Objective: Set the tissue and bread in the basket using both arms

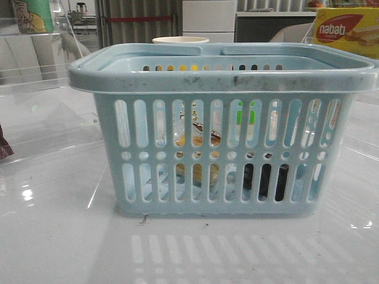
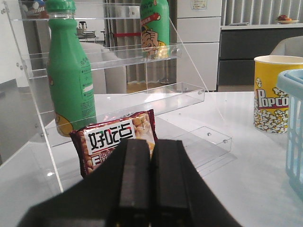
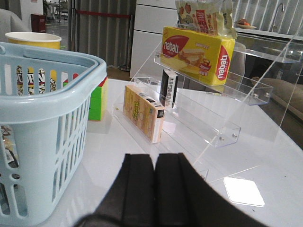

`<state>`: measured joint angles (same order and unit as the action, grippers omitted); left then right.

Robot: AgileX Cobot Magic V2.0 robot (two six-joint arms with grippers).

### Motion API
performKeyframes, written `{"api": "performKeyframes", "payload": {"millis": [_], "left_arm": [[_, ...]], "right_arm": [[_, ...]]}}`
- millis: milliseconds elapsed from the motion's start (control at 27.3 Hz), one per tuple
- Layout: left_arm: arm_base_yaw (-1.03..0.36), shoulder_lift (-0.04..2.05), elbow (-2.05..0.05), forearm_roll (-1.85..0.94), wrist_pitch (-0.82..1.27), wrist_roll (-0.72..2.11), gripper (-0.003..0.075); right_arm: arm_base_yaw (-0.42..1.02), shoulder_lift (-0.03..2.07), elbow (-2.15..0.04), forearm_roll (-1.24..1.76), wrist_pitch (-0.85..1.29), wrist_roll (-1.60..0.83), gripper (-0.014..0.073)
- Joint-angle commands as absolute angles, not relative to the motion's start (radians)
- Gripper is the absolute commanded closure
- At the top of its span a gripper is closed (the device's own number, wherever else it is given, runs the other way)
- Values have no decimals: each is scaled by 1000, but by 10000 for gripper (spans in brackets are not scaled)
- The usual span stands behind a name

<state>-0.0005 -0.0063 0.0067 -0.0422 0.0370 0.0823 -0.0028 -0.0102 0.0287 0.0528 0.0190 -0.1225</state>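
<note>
Two tools sit nearest to us, each with its fingers pressed together and nothing between them: the left tool (image 2: 150, 189) hangs over the desk (image 2: 246, 179) facing a snack packet (image 2: 115, 144) and a green bottle (image 2: 68, 75) on the clear shelf, and the right tool (image 3: 155, 194) hovers just beside the basket (image 1: 222, 74). Beyond them, in the front view, we see through the basket's slots the bread (image 1: 198, 155) lying on the floor of the basket toward the middle, and the tissue (image 1: 265, 180) as a dark block low at the right. We judge both things already in, so the placing step looks done. The next move, as we read it, calls only for keeping both arms clear of the rim and parking them. Farthest back stand a popcorn cup (image 2: 271, 94) and a nabati box (image 3: 196, 52).
</note>
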Motion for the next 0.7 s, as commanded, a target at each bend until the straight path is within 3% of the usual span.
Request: {"api": "performKeyframes", "payload": {"millis": [0,659], "left_arm": [[-7,-23,8,-44,-57,72,629],[-7,-23,8,-44,-57,72,629]], "right_arm": [[-8,-29,29,56,-80,-130,538],[-8,-29,29,56,-97,0,538]]}}
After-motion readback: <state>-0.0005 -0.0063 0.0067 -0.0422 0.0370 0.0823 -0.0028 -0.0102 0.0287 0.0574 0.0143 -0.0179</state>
